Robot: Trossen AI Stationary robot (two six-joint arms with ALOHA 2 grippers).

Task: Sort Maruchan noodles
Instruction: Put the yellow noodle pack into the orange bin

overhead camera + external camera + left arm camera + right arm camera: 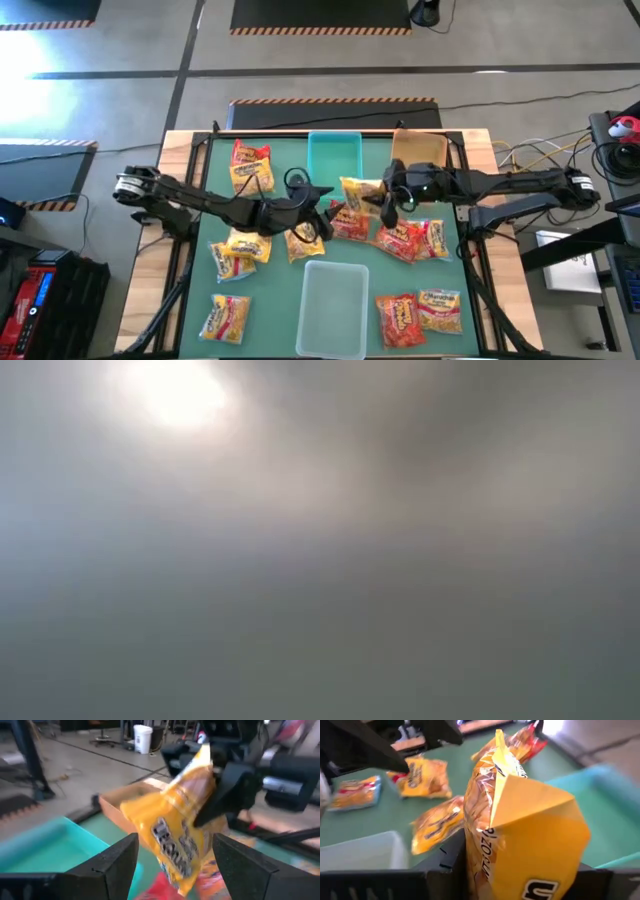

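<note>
Near edge of green table [285, 300], high view: clear bin [334, 305] at centre; one yellow packet [225, 317] to its left, red packet [400, 318] and yellow-orange packet [440, 309] to its right.

Mid-table: two yellow packets overlapping [240, 250] under left arm, another [303, 245] just beside left gripper [322, 212]. Left gripper fingers [112, 860] spread apart, nothing between them, aimed at the packet held by the other arm. Red packets [348, 222] lie between the two grippers; more red/yellow packets [415, 240] below right arm.

Right gripper [385, 205] clamped on yellow packet [172, 827], held up off table, tilted; seen close in right wrist view w/ fingers either side of it. Same packet in high view sits just right of teal bin's near corner.

Farther back: teal bin [334, 155] at centre, tan bin [420, 148] to its right, two packets [250, 165] left of teal bin near far edge.

Low view: blur only, can't tell anything.
</note>
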